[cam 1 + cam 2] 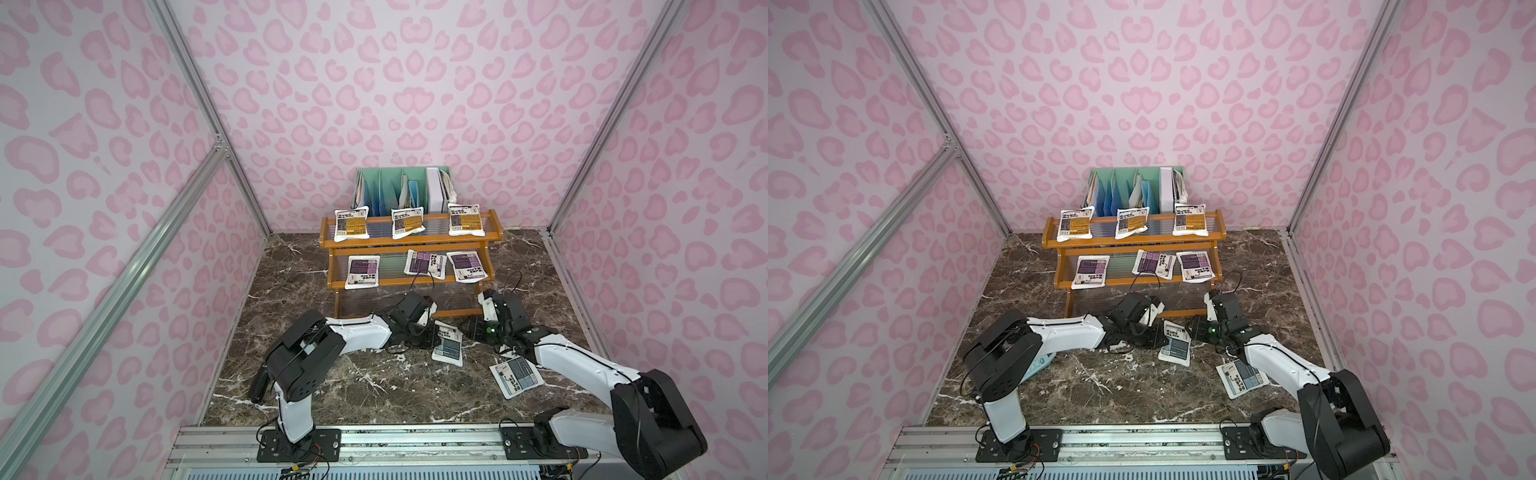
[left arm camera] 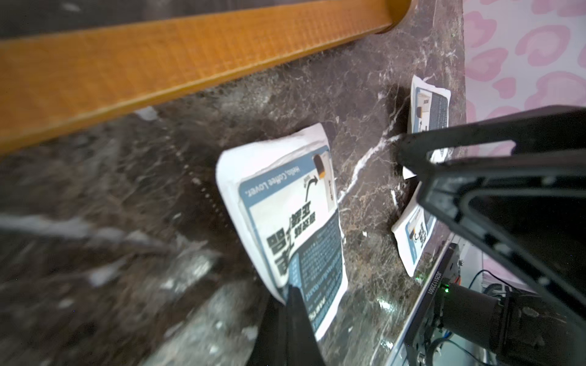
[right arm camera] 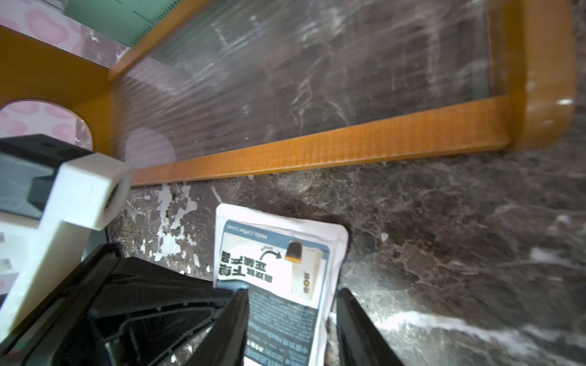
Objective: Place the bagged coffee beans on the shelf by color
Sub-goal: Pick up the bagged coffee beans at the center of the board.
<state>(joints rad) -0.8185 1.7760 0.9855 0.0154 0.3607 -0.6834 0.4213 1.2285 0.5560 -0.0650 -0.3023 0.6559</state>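
Pinching flat crinkly pouch (image 2: 295, 221), L tool (image 2: 290, 299)

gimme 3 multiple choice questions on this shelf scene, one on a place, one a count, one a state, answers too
1. On the shelf, where do the purple pouches lie?
A) top tier
B) middle tier
C) bottom tier

2. How many orange pouches sit on the top tier?
A) one
B) two
C) three

3. How is the left claw?
A) wide open
B) shut on the edge of a grey-blue pouch
C) shut on nothing

Answers:
1 B, all three show on the middle tier in both top views.
2 C, three orange labels stand in a row there.
3 B, the left wrist view shows it closed on the pouch's edge.
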